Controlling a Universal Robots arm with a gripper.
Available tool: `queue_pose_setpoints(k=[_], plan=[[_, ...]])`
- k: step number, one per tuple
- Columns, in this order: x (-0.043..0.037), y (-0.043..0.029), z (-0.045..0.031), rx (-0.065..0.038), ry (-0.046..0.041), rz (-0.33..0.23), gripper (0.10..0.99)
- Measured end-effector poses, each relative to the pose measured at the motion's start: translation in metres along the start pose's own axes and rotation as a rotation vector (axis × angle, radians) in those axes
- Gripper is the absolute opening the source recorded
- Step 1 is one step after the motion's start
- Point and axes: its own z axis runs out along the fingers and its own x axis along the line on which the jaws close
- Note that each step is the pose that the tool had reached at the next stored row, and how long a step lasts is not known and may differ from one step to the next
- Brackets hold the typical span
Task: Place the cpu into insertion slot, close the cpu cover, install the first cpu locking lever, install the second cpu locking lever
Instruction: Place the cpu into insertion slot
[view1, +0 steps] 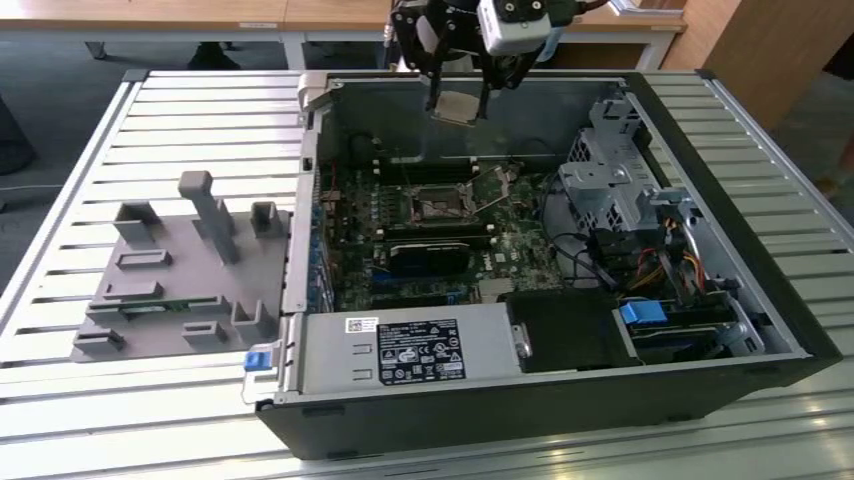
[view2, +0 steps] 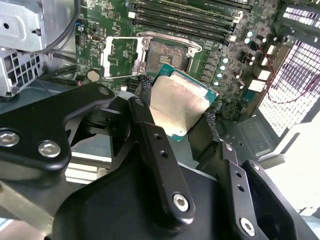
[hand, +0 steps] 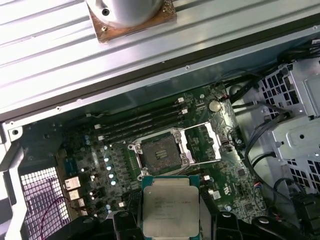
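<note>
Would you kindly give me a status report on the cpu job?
Pincer shut on cpu, in the air, not yet seated. Slot bare, cover flipped open. Nothing seen in the way.

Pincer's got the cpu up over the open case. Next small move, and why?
Likely ease the cpu down toward the insertion slot. The pincer grips it by its edges, well above the slot; the slot is bare and the cpu cover lies swung open beside it.

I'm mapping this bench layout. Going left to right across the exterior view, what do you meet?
From the left: grey fixture → insertion slot → drive cage. The cpu held in the tool overlaps the slot, so it is left out.
</note>
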Motion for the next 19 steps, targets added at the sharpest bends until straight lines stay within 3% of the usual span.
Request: queue_pose_setpoints(k=[19], plan=[[0.0000,0.0000,0.0001,-0.003,-0.0132,0.149,0.541]])
